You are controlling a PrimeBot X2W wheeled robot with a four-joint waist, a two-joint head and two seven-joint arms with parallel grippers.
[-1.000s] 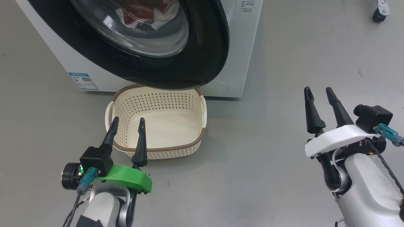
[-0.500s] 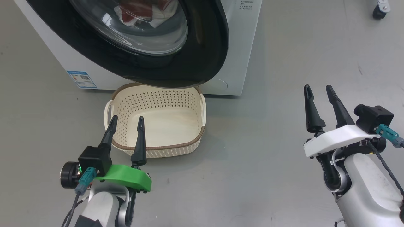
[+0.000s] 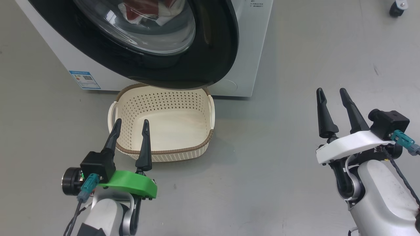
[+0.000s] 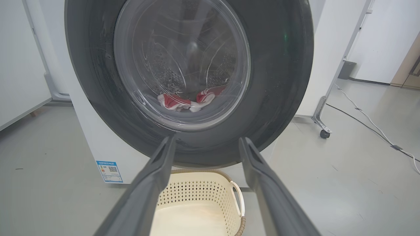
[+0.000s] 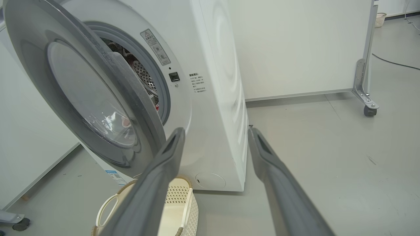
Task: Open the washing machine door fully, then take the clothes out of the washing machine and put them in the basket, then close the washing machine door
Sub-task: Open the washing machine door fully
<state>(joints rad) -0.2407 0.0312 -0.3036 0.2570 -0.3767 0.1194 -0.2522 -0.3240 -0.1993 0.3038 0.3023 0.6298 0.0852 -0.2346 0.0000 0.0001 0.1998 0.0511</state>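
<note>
Washing machine door (image 3: 141, 42) ajar, red-and-white clothes (image 4: 187, 101) lying behind its glass in the drum.

On the white washing machine (image 3: 252, 42), a blue label (image 3: 84, 79) low on the left carries a QR code. A warning-triangle sticker (image 5: 155, 47) and small print (image 5: 198, 84) sit right of the drum mouth, too small to read. The cream basket (image 3: 164, 152) stands on the floor (image 3: 279, 164) under the door's lower edge. The left tool (image 3: 131, 121) hovers spread and empty at the basket's near rim. The right tool (image 3: 330, 90), also spread and empty, is far right.

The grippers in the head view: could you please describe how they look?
The left gripper has two long tapered black fingers on a green bracket; the right gripper has a white one. Each carries a black camera block with a teal plug and dark cable.
</note>
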